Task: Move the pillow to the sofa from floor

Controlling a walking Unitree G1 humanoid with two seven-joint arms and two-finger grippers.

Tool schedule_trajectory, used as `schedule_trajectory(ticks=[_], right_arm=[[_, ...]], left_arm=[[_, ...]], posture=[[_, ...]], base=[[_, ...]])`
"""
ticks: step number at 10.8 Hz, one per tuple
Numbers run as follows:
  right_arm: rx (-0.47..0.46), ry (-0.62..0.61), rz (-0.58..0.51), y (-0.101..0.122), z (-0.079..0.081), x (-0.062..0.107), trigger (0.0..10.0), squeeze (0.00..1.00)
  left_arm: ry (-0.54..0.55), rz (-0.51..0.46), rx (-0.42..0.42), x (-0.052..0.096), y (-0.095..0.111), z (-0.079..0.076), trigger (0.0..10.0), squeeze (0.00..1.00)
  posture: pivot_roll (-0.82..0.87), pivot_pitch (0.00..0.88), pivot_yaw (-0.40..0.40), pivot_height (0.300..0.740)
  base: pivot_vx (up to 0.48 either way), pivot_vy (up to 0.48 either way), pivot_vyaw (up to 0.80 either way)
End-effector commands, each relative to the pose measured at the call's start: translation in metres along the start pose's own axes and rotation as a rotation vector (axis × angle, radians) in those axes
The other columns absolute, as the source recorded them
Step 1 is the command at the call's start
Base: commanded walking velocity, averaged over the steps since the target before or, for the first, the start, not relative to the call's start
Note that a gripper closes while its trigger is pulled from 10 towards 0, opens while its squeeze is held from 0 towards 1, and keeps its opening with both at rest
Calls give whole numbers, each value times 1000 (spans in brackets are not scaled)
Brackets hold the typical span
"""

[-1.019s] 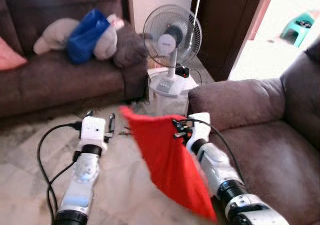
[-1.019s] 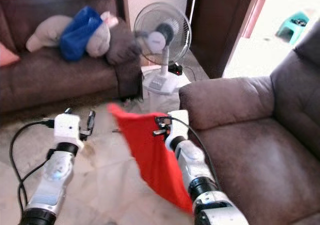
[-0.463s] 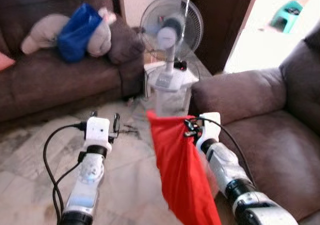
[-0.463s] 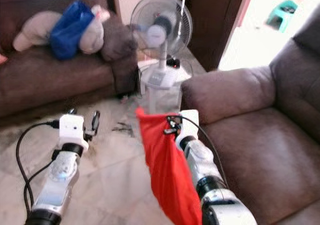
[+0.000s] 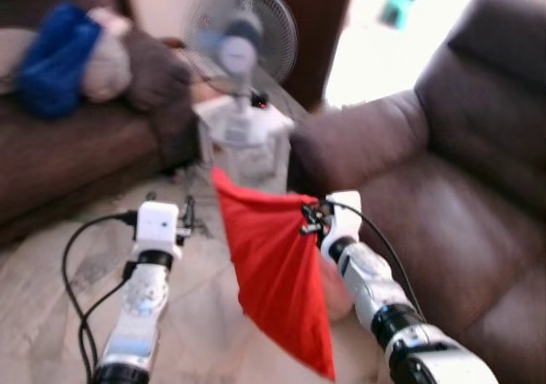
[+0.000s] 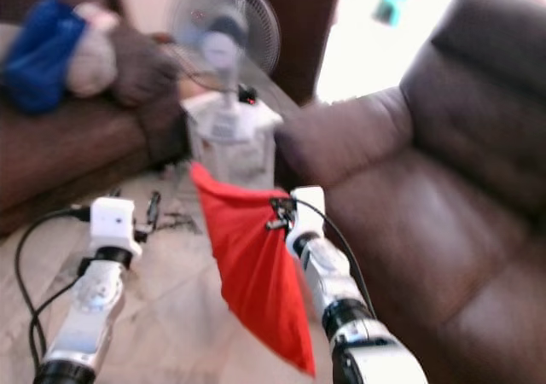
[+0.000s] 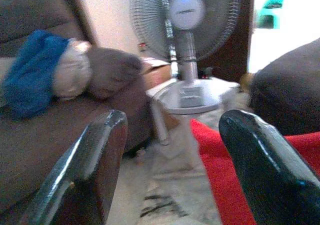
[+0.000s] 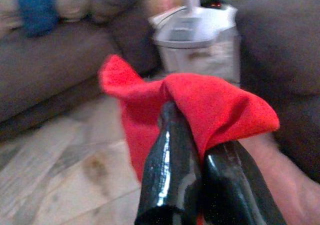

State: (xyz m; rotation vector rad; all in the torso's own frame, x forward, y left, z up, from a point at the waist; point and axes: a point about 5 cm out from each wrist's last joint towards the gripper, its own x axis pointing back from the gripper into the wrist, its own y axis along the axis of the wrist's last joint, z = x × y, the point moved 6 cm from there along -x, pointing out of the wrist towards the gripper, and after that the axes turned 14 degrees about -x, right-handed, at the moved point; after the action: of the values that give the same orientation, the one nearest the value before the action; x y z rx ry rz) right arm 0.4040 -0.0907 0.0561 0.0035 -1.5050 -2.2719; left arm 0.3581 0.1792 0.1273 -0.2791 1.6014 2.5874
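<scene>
**Red pillow held up by the right hand, beside the sofa**

The right hand (image 5: 312, 216) is pinched shut on the top edge of the red pillow (image 5: 277, 273); in the right wrist view its two black fingers (image 8: 170, 160) press together with red cloth folded over their tips. The pillow hangs limp from that grip, clear of the floor (image 5: 51, 316), with one corner sticking up toward the fan (image 5: 243, 43) and its lowest point near the bottom of the head views. It hides part of the floor behind it.

The sofa (image 5: 444, 205) lies just to the right of the pillow, its armrest near the right hand; its far side is cut off by the picture edge.

The left hand (image 5: 171, 209) is out over the floor, fingers (image 7: 95, 155) spread wide with nothing between them.

The head views are blurred, so the blue and grey bundle (image 5: 64, 55) on the far couch (image 5: 77, 145) cannot be identified.
</scene>
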Motion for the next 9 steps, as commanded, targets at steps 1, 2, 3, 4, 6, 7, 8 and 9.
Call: schedule_trajectory(ticks=[1, 2, 3, 4, 6, 7, 8, 9], right_arm=[[28, -9, -118, 35, -2, -2, 10000, 0], [15, -46, -123, 35, -8, -2, 10000, 0], [14, -54, -126, 35, -9, -1, 10000, 0], [14, -56, -125, 35, -10, -1, 10000, 0], [13, -69, -130, 36, -13, -1, 10000, 0], [18, -79, -132, 37, -16, 0, 10000, 0], [31, -79, -136, 38, -16, 0, 10000, 0], [35, -71, -139, 39, -15, 0, 10000, 0]], left_arm=[[-24, -11, 4, 1, 4, -8, 10000, 0], [-37, -16, 6, 1, 5, -11, 10000, 0], [-42, -17, 8, 1, 6, -11, 10000, 0], [-44, -17, 8, 1, 6, -12, 10000, 0], [-44, -16, 9, 1, 6, -12, 10000, 0], [-42, -13, 8, 0, 6, -11, 10000, 0], [-41, -9, 9, 1, 5, -10, 10000, 0], [-41, -5, 11, 1, 4, -10, 10000, 0]], posture=[[106, 58, -53, 740], [107, 53, -48, 740], [107, 51, -45, 740], [107, 51, -44, 740], [107, 59, -43, 740], [108, 67, -43, 740], [108, 73, -43, 740], [108, 73, -43, 740]], base=[[0, 0, -781], [0, 0, -781], [0, 0, -781], [0, 0, -781], [0, 0, -781], [0, 0, -781], [0, 0, -781], [0, 0, -775]])
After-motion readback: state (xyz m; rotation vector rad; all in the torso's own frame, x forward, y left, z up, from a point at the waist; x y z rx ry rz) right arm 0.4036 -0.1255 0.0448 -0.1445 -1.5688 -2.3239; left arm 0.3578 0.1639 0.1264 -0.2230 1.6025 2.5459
